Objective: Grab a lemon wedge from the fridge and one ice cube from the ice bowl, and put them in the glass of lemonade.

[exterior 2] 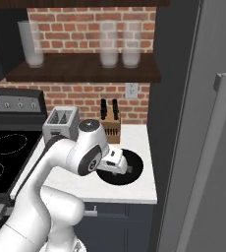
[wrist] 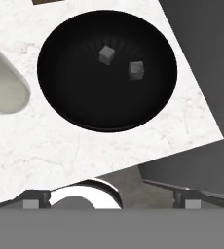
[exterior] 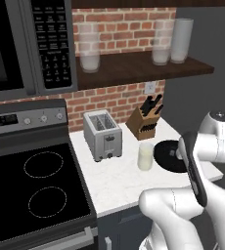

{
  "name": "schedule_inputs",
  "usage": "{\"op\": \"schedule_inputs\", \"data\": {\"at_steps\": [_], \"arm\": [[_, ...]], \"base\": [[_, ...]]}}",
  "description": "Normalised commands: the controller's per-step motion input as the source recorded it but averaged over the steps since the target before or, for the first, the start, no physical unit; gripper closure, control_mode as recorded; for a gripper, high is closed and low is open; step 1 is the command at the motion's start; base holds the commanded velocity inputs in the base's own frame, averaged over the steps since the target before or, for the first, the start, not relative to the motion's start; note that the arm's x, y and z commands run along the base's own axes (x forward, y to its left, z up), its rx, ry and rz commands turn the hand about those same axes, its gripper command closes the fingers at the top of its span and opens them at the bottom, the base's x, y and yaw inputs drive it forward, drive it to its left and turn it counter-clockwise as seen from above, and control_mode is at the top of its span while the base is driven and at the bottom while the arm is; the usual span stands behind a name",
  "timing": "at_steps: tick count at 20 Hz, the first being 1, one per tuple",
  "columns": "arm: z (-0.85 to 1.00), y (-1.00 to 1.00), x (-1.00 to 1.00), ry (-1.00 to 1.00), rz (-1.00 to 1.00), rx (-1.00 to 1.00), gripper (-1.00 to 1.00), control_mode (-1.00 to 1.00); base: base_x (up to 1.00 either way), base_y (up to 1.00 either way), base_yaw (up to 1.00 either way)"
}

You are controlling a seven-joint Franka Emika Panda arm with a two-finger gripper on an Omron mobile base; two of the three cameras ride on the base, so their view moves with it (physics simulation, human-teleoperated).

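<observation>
Right, here is how things stand for you, with every place given relative to the ice bowl.

Step in hand: the ice cube pick, as you can judge from the gripper point(wrist: 112, 197) hanging above the ice bowl point(wrist: 60, 99) and looking down into it.

Fingers: spread wide, with nothing between them; you see their two dark tips at the near side of the bowl in the hand view.

Ice bowl: it sits on the white counter point(wrist: 46, 146), close to the counter's corner by the fridge point(exterior 2: 193, 98).

Ice cubes: two lie inside the bowl, a little apart, toward its far half. One ice cube point(wrist: 105, 54) is nearer the middle, the other ice cube point(wrist: 136, 70) is beside it toward the fridge side.

Glass of lemonade: the glass of lemonade point(exterior: 145, 156) stands just beside the bowl, on the toaster point(exterior: 102, 135) side, not touching it.

Fridge: its door looks closed, with the long bar handle point(exterior 2: 211, 162) showing.

Lemon wedge: you cannot see it; presumably it is inside the fridge.

Next move: bring the hand forward over one cube, then lower so the fingers straddle that cube alone.

Care: the cubes are small and likely slippery, so centre well before you close.
</observation>
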Motion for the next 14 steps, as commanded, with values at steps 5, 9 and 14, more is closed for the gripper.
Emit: {"op": "schedule_inputs", "data": {"at_steps": [5,9,14], "arm": [[-0.2,-0.09,0.34,0.0,-0.02,0.0,-1.0,-1.0],[-0.24,-0.04,0.36,0.0,-0.02,-0.01,-1.0,-1.0],[-0.26,-0.01,0.31,0.0,-0.01,-0.03,-1.0,-1.0]], "base": [[0.0,0.0,0.0],[0.0,0.0,0.0],[0.0,0.0,0.0]]}}
